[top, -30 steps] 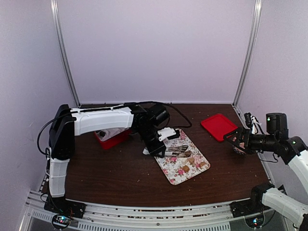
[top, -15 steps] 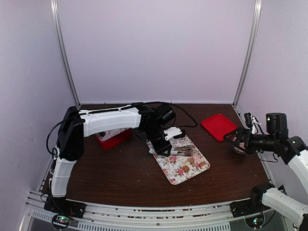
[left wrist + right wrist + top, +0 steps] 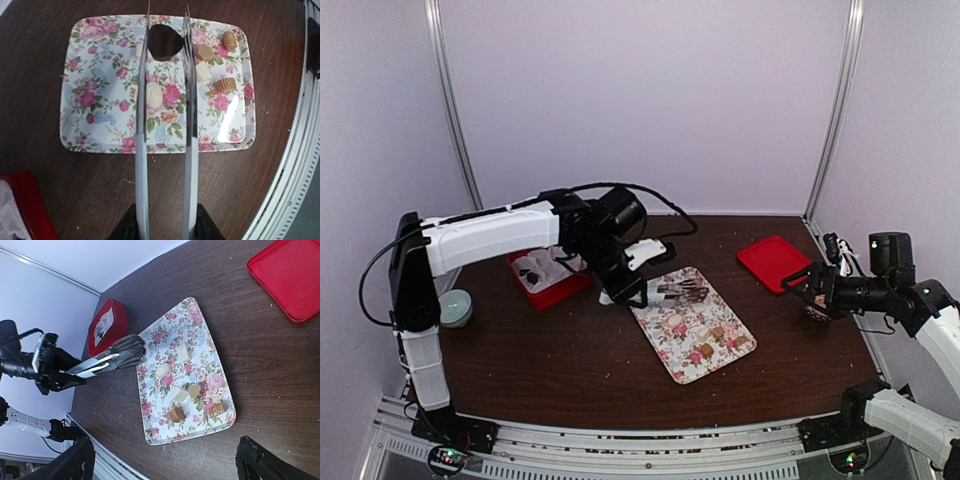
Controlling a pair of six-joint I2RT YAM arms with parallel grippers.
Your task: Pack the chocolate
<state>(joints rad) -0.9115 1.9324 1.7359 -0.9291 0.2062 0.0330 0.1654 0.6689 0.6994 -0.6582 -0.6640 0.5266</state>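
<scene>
Tongs (image 3: 142,165) pinch dark chocolate (image 3: 165,42) (over floral tray (image 3: 100,75)).

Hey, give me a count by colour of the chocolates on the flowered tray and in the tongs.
Dark chocolate, between the tongs: 1
White chocolates, on the tray: 3
Tan chocolates, on the tray: 3
Total: 7

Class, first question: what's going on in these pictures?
The left gripper holds tongs, which pinch a dark chocolate over the floral tray. Other chocolates lie on the tray. A red box sits beside it. The right gripper hangs open near the red lid, holding nothing.
</scene>
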